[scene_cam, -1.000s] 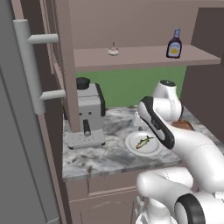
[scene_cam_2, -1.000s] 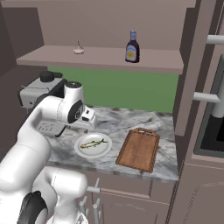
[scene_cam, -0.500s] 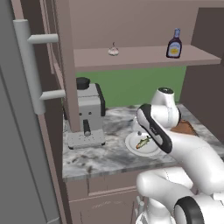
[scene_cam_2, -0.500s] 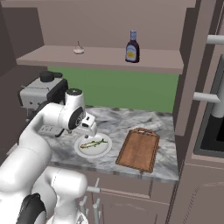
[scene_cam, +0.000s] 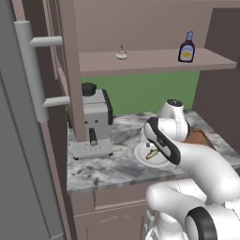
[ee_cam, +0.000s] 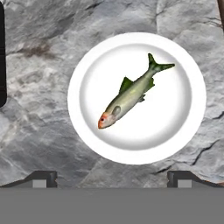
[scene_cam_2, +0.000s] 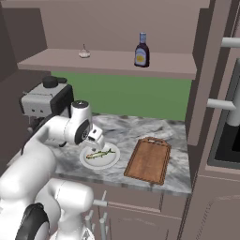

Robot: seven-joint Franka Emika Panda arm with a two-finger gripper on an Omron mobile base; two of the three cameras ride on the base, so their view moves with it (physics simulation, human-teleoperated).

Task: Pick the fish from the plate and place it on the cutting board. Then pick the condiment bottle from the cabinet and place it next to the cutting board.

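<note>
Fish (ee_cam: 131,95) diagonal on white plate (ee_cam: 179,131), marble counter (ee_cam: 39,109) beneath, hand (ee_cam: 112,177) wide apart.

We list: fish (ee_cam: 131,95) on plate (ee_cam: 92,144), frame centre in the hand view; cutting board (scene_cam_2: 149,159) right of the plate in the right base view; condiment bottle (scene_cam_2: 142,50) on cabinet (scene_cam_2: 164,69) shelf, upper centre.

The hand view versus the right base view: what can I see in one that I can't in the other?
Hand view alone: close detail of the small greenish-silver fish, its orange head and forked tail, and the dark open fingertips. Right base view alone: the reddish-brown wooden cutting board, the dark blue-capped condiment bottle on the mauve cabinet shelf, and the grey coffee machine. Both: the fish on the round white plate on the marble counter.
</note>
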